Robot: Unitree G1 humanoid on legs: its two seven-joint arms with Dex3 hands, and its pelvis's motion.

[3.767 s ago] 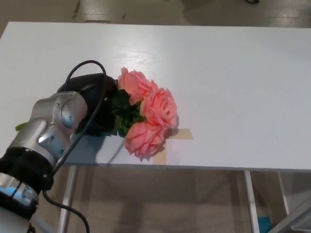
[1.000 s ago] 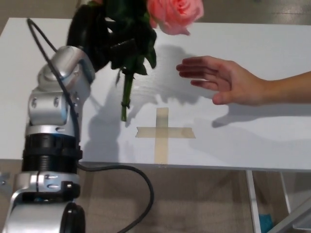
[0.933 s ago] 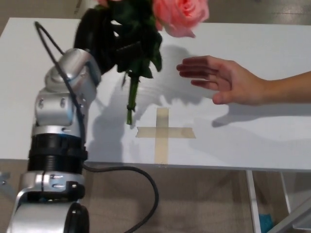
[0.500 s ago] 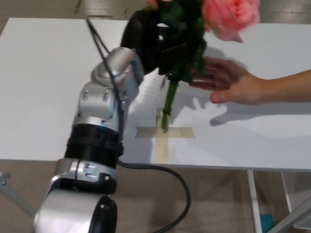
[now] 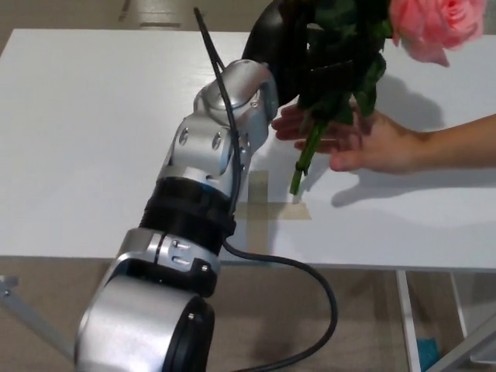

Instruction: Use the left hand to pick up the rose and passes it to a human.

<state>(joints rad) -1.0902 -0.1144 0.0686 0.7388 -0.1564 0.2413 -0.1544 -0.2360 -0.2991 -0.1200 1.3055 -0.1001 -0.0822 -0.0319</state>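
One robot hand shows, the left hand (image 5: 288, 46), black, raised over the far part of the white bench (image 5: 85, 139) and closed around the leafy upper stem of the rose (image 5: 430, 22). The rose is held off the bench: its pink bloom sits at the top right of the view, partly cut by the upper edge, dark green leaves bunch against the hand's fingers, and the bare green stem (image 5: 304, 161) hangs down and slightly toward the near edge, its cut end above the bench surface.

Just beneath the leaves and stem lies a person's hand (image 5: 364, 139), reaching in from the right edge of the bench with the palm open and fingers stretched toward the robot's wrist. Whether the stem touches those fingers cannot be told; it crosses in front of them.

From the black hand, the silver left forearm (image 5: 217, 147) runs down toward the near edge of the bench, with a black cable (image 5: 310, 271) looping beside it. Strips of tan tape (image 5: 260, 203) lie on the bench near its front edge, partly hidden by the arm.
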